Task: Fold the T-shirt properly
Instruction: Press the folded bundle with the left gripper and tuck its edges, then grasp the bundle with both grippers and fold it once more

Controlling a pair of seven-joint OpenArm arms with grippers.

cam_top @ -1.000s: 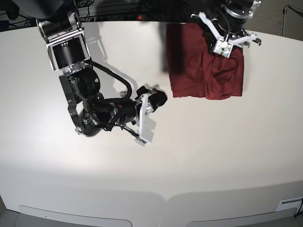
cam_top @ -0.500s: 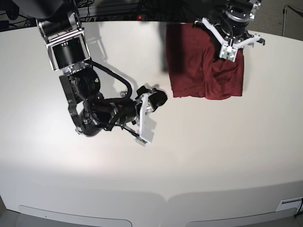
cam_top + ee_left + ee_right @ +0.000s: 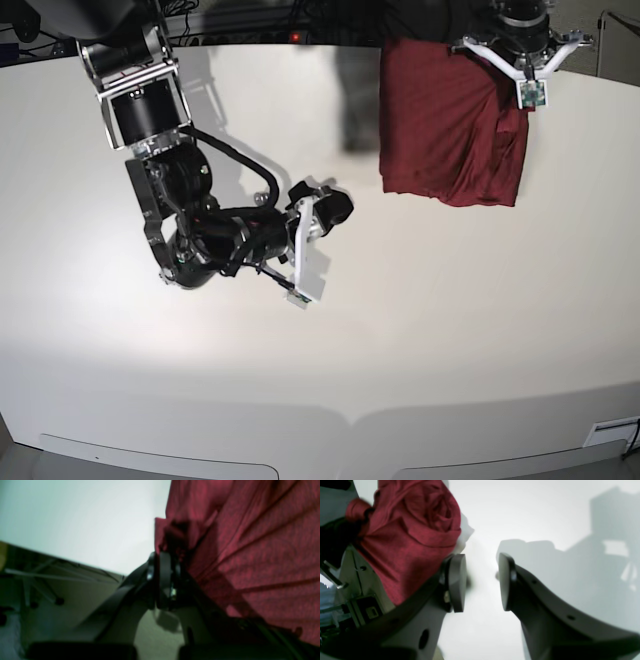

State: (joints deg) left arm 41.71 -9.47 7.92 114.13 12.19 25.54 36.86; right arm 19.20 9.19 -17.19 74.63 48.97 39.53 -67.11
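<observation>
T-shirt [image 3: 452, 120] lifted by clamped left gripper [image 3: 165, 562].

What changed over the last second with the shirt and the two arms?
The left gripper shut on the T-shirt at its far edge and lifted; the cloth's near edge drew back and shifted sideways. The right gripper stayed open, parked over the table.
</observation>
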